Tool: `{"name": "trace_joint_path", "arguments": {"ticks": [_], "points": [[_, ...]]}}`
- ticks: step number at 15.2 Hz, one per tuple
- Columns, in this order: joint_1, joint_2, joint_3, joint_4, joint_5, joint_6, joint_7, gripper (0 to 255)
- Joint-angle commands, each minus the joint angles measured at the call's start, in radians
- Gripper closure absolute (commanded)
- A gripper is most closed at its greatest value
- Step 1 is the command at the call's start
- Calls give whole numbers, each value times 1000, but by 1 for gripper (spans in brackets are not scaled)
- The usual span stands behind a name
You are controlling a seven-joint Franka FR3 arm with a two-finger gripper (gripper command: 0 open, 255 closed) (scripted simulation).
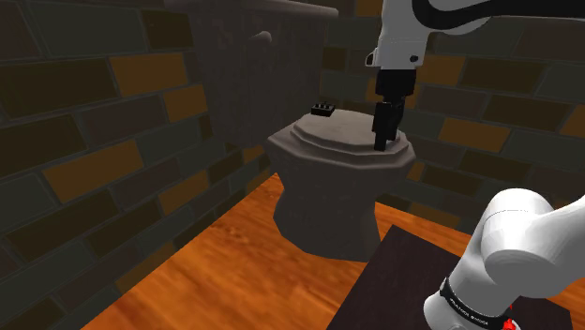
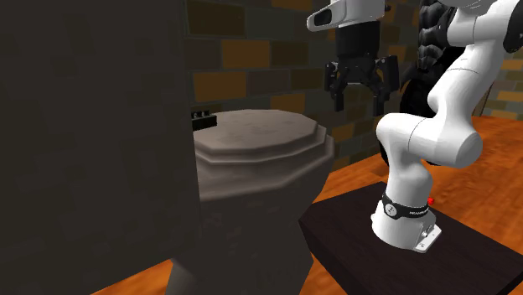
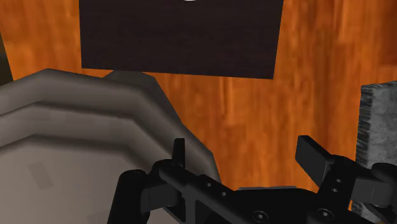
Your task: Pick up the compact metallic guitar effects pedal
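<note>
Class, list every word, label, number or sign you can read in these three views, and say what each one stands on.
No text can be read as words.
On the black band round the foot of the white arm: pale lettering, too small to read.
On the dark pedal on the toilet lid: no legible marking.

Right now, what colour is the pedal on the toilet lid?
The pedal looks black; it shows best in the shoulder view.
</note>
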Motion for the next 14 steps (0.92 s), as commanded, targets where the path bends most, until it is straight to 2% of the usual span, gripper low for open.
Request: {"name": "trace_joint_path", "arguments": {"ticks": [1,7,14], "points": [[0,0,0,0,0,0,0,0],[-53,240,-19,193,39,42,127,0],[-107,500,-64,450,87,42,264,0]]}}
